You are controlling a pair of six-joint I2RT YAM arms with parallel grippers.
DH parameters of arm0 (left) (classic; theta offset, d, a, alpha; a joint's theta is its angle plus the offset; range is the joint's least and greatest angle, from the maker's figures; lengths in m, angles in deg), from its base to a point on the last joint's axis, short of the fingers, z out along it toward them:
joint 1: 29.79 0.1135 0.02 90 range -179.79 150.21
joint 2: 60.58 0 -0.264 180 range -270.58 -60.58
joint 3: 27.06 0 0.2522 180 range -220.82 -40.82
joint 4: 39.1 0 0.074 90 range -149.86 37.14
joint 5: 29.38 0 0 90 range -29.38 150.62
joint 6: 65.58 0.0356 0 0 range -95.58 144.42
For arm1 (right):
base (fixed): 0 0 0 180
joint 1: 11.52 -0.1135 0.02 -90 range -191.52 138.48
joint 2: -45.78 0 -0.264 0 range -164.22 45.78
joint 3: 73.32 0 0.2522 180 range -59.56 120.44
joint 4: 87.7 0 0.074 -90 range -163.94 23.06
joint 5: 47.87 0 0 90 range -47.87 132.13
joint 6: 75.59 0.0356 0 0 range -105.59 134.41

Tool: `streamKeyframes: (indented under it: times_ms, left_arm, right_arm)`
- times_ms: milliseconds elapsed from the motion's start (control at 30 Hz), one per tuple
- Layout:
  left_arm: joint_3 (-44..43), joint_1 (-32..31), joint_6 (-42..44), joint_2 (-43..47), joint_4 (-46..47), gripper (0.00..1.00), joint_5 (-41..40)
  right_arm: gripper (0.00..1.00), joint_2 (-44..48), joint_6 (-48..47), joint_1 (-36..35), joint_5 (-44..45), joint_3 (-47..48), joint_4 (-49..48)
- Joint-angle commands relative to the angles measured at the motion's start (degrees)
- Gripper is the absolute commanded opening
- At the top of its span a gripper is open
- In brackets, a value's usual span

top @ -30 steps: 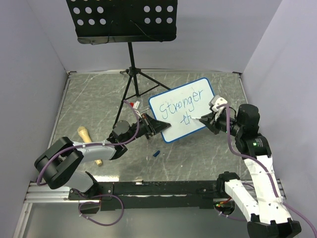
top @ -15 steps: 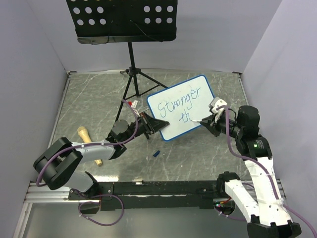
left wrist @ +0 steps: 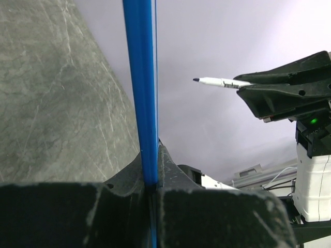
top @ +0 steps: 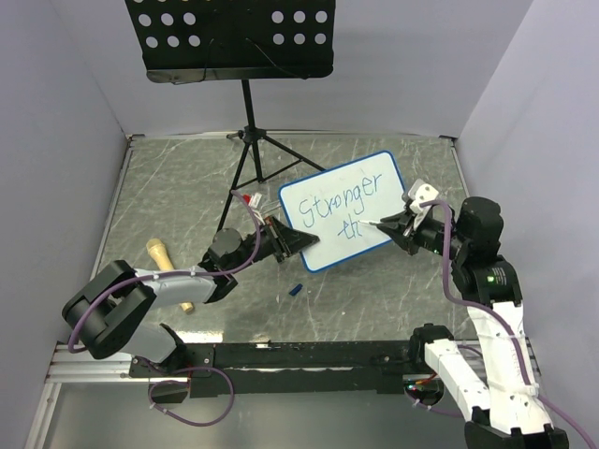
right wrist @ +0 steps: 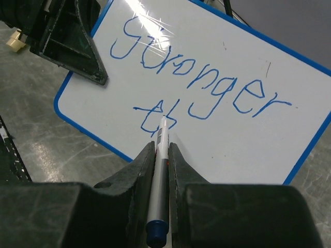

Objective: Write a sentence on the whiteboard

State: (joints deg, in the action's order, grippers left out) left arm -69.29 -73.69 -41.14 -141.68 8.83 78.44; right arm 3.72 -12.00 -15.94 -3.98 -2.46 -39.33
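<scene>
Small whiteboard (top: 328, 245) with a blue rounded frame, propped tilted mid-worktop (top: 168, 187). A blue handwritten sentence (top: 334, 200) slants across it: "Stronger", then "th" beneath (second line barely begun).

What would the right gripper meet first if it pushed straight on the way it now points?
The right gripper leads with its marker, so the tip would likely touch the whiteboard first, beside the "th" of the sentence. The left wrist view suggests a small gap there, though depth is unclear.
</scene>
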Motion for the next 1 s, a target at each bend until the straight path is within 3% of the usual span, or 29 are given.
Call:
streamKeyframes:
  times_ms: [0,967]
  left_arm:
    - [-1.06,0.04,0.35,2.79,10.47,0.01,1.86]
    - [-1.24,-0.31,-0.27,2.44,11.43,0.01,2.04]
  right_arm:
    - [0.00,0.23,0.84,0.91,-0.83,-0.15,-2.62]
    - [0.00,0.05,0.66,2.23,-0.47,-2.08,-4.38]
